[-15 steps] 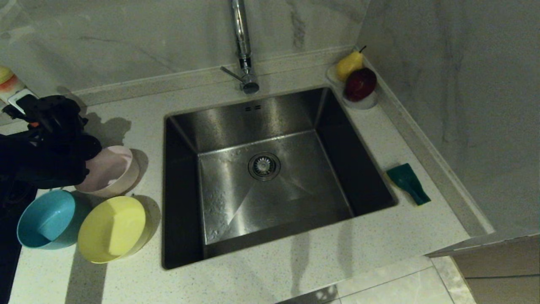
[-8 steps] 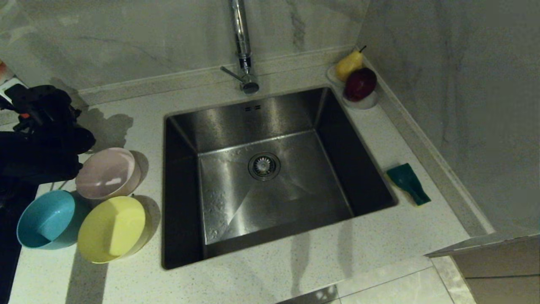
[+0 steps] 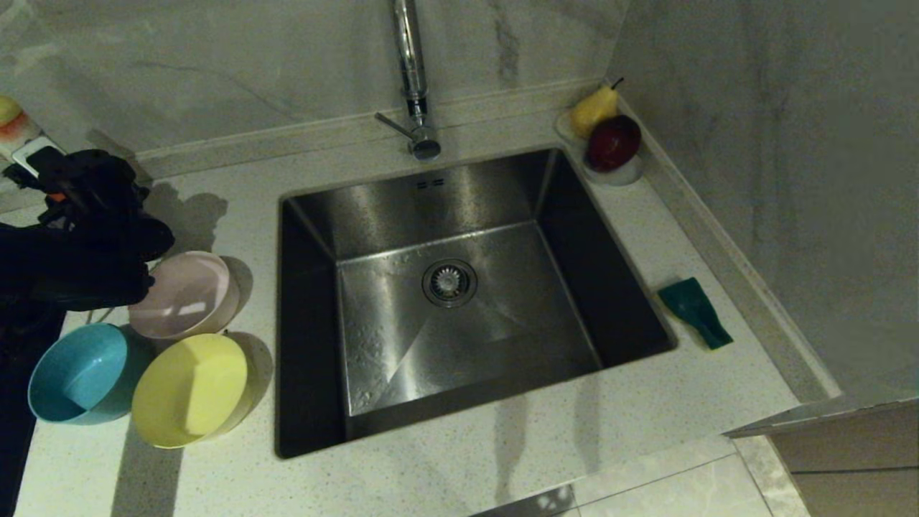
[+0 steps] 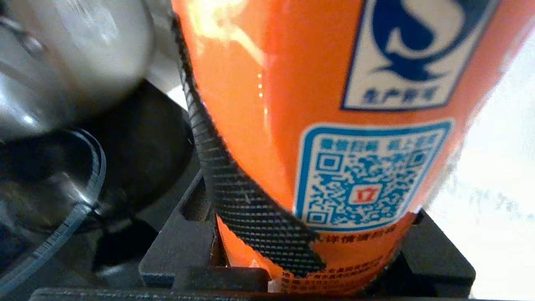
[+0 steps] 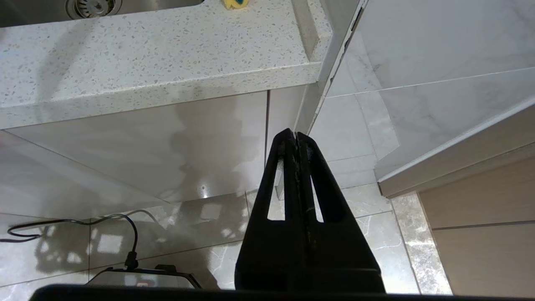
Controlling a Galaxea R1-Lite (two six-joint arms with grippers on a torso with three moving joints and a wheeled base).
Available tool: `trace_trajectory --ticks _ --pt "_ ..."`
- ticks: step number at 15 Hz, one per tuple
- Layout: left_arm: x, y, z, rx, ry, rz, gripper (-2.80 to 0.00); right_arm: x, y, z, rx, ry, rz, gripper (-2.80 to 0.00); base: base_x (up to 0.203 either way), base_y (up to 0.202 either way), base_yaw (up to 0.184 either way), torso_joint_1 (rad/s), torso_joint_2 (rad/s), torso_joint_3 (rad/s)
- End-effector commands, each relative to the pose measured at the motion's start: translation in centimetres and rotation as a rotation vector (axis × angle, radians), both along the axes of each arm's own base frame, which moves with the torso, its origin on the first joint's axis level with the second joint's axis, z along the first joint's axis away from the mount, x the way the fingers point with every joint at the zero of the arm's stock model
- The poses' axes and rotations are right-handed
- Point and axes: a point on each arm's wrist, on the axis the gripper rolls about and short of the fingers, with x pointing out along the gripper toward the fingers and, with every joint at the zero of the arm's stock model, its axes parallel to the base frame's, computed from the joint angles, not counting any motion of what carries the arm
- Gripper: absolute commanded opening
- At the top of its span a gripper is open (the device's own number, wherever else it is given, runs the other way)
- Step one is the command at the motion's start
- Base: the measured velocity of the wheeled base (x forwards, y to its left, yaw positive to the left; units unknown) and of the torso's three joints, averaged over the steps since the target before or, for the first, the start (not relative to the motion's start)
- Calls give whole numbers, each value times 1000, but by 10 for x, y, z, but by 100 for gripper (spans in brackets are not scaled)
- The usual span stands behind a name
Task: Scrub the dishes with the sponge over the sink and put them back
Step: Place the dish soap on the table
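Countertop right of sink: sponge lies lengthwise front-to-back — left claw clamped on orange bottle.

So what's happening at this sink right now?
The left gripper is closed on an orange bottle at the counter's far left, behind the pink bowl. The blue bowl and yellow bowl sit beside it. The sponge lies untouched right of the empty sink. The right gripper hangs shut above and in front of the counter's edge.
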Motion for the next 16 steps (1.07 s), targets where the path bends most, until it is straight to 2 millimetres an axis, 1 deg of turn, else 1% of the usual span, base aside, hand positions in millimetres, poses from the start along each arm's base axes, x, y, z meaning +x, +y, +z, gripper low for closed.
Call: trace_trajectory --ticks 1,5,6,8,11,13,15,16 --pt "4 0 -7 -7 6 2 -280 0 0 0 0 0 0 -280 0 0 0 0 0 0" --pt "2 -1 -9 -10 16 1 -280 0 0 0 0 0 0 -280 0 0 0 0 0 0" --pt "2 -1 -11 -12 25 0 0 0 0 0 0 0 0 -280 0 0 0 0 0 0" --pt "1 -2 -12 -14 28 -2 0 0 0 0 0 0 0 -280 0 0 0 0 0 0" --pt "-3 -3 -2 -9 5 -2 0 0 0 0 0 0 -1 -280 0 0 0 0 0 0" --pt "-13 -6 13 -2 -22 -3 0 0 0 0 0 -2 -1 -280 0 0 0 0 0 0" --pt "-27 -10 34 7 -59 -6 0 0 0 0 0 0 0 -280 0 0 0 0 0 0" --pt "-38 -12 51 16 -91 -8 0 0 0 0 0 0 0 -280 0 0 0 0 0 0"
